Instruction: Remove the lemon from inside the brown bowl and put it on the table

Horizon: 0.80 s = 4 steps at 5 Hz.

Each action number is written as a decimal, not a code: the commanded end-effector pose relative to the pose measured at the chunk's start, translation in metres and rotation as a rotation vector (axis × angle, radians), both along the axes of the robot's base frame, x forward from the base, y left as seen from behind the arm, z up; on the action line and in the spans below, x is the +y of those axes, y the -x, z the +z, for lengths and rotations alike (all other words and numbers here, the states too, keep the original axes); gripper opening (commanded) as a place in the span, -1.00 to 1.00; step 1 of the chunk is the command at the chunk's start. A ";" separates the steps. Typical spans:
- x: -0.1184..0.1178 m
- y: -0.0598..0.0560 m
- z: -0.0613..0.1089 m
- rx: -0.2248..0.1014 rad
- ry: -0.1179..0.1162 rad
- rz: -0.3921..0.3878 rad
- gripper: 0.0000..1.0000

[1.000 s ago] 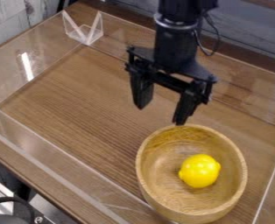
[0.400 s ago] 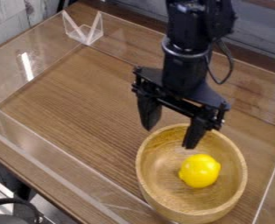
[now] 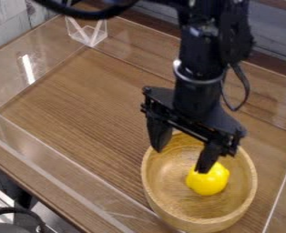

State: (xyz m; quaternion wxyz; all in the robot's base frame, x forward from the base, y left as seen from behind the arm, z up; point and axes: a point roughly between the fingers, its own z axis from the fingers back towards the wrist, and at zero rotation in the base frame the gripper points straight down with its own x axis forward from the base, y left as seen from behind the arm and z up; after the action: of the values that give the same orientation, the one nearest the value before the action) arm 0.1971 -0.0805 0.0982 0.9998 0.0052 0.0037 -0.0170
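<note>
No lettering, label, brand or number can be read anywhere; the view is perhaps too coarse.

clear: table (image 3: pixel 85 100) left | obstacle: brown bowl (image 3: pixel 170 211) rim, acrylic walls (image 3: pixel 60 182)

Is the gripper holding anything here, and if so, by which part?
Nothing is held. The gripper is open above the bowl; the lemon lies loose inside.

Worktop (image 3: pixel 85 100): brown wood-grain surface, matt, fine straight lines.
Edge walls (image 3: pixel 60 182): clear acrylic, glossy, catching highlights.
Brown bowl (image 3: pixel 170 202): light tan wood, visible grain rings, smooth satin finish.
Lemon (image 3: pixel 208 181): bright yellow skin, smooth, faint sheen.
Gripper (image 3: pixel 185 152): black, matt; fingers (image 3: pixel 159 133) hard-looking, plastic or metal unclear.
</note>
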 end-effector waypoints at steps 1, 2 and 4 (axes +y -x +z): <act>-0.007 0.001 -0.002 -0.066 0.019 0.001 1.00; -0.011 0.005 -0.019 -0.082 0.027 0.009 1.00; -0.022 0.011 -0.047 -0.094 0.034 0.002 1.00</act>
State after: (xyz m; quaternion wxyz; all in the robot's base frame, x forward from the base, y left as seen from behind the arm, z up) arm 0.1819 -0.0987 0.0453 0.9995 -0.0050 -0.0279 -0.0120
